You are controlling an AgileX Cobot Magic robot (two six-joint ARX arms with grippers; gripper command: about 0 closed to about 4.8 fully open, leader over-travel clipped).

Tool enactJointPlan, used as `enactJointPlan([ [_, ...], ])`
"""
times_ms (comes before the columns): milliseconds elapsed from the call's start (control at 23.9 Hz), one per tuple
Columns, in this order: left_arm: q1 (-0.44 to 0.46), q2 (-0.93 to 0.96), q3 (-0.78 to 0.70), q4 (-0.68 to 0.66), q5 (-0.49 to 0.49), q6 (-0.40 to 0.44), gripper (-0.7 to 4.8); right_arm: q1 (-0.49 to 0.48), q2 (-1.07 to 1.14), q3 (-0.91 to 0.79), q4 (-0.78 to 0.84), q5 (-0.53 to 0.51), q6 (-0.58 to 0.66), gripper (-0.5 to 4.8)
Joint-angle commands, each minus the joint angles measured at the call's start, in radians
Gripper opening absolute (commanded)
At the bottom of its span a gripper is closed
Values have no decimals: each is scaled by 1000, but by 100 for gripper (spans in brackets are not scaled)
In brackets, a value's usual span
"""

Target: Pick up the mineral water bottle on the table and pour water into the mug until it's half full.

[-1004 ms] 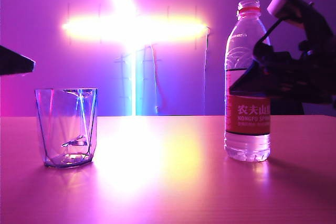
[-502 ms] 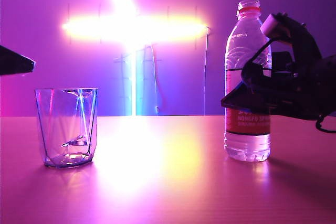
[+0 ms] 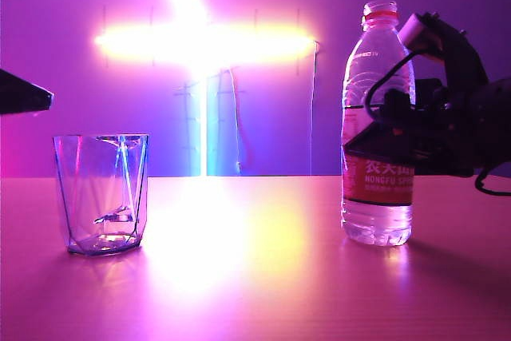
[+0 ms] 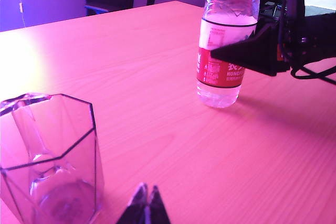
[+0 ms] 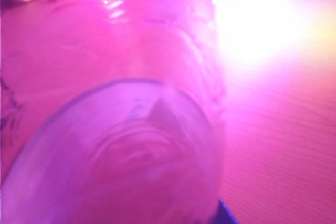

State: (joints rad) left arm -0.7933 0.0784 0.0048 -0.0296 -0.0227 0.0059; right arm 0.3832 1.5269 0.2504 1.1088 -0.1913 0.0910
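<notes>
The Nongfu Spring mineral water bottle (image 3: pixel 378 121) stands upright on the right side of the table (image 3: pixel 255 277), its red neck ring in place but no cap on top, and nothing has been poured yet. The right hand (image 3: pixel 375 145) sits at the bottle's middle, level with the top of the red label, with dark fingers on either side of it. Whether they already press the plastic I cannot tell, though the bottle fills the right wrist view, which suggests it lies between them. A grip at mid-height would likely keep the bottle balanced for tilting. The faceted glass mug (image 3: pixel 101 194) stands upright well apart on the left, looking empty, mouth open to receive water. The left hand (image 4: pixel 145 206) waits just beside the mug on its near side, its tips pressed together, holding nothing, probably parked out of the pouring path
</notes>
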Motion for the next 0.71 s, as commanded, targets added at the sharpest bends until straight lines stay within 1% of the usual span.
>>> enactJointPlan([
  [42,2,1,4,8,0,-3,-2,1,-3,3,20,-13,15,274],
  [126,3,1,4,8,0,-3,-2,1,-4,3,35,-13,14,268],
  [209,5,0,4,8,1,-3,-2,1,-8,3,84,-14,13,268],
  [251,13,0,4,8,1,-3,-2,1,-21,3,108,-31,13,268],
  [335,43,-3,4,8,0,-3,-2,2,-53,14,92,-72,12,260],
  [377,74,-6,4,9,1,-3,-2,3,-82,30,51,-103,9,260],
  [419,95,-9,4,8,1,-3,-2,3,-102,43,16,-109,4,260],
  [502,150,-23,4,8,0,-3,-2,10,-155,86,-97,-125,-48,260],
  [586,198,-43,4,10,0,-2,-2,41,-196,167,-300,-125,-150,260],
  [670,209,-45,4,8,0,-3,-2,69,-198,230,-427,-122,-217,260],
  [711,214,-48,4,8,0,-3,-2,93,-194,283,-520,-113,-274,260],
])
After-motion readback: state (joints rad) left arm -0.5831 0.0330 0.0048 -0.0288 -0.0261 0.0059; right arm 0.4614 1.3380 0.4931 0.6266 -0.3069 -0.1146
